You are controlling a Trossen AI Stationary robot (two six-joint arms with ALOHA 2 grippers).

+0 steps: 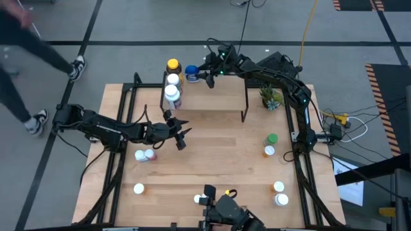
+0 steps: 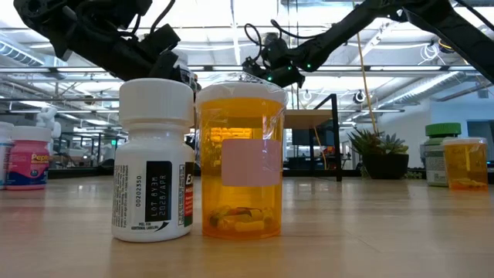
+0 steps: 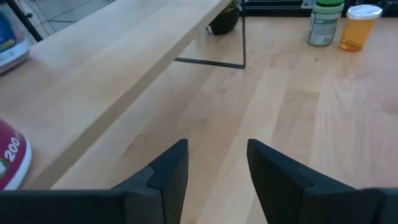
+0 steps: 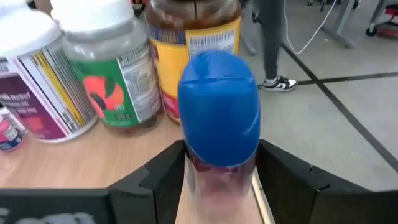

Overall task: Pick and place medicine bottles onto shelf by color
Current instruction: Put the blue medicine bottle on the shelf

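Observation:
The shelf [image 1: 212,99] stands at the table's far middle. On its left end are a yellow-capped bottle [image 1: 172,66] and two white-capped bottles [image 1: 171,86]. My right gripper [image 1: 201,74] is beside them, shut on a blue-capped bottle [image 4: 219,118]. My left gripper [image 1: 181,136] hovers open over bare table in front of the shelf's left end, with nothing between its fingers [image 3: 168,180]. Other medicine bottles stand or lie loose on the table. My right gripper pinches the blue-capped bottle between its two fingers [image 4: 163,177], on the body's sides [image 4: 214,177] just below the cap. The fingers come roughly level from the table's right. The bottle stands upright; the fingers hide whether its base rests on the shelf.
A pink-and-white bottle [image 1: 144,154] lies near my left gripper. Green-capped [image 1: 272,138] and orange [image 1: 269,151] bottles stand at the right, more bottles [image 1: 280,194] along the near edge. A potted plant [image 1: 271,97] stands at the far right. A person [image 1: 26,58] walks beyond the table's far left.

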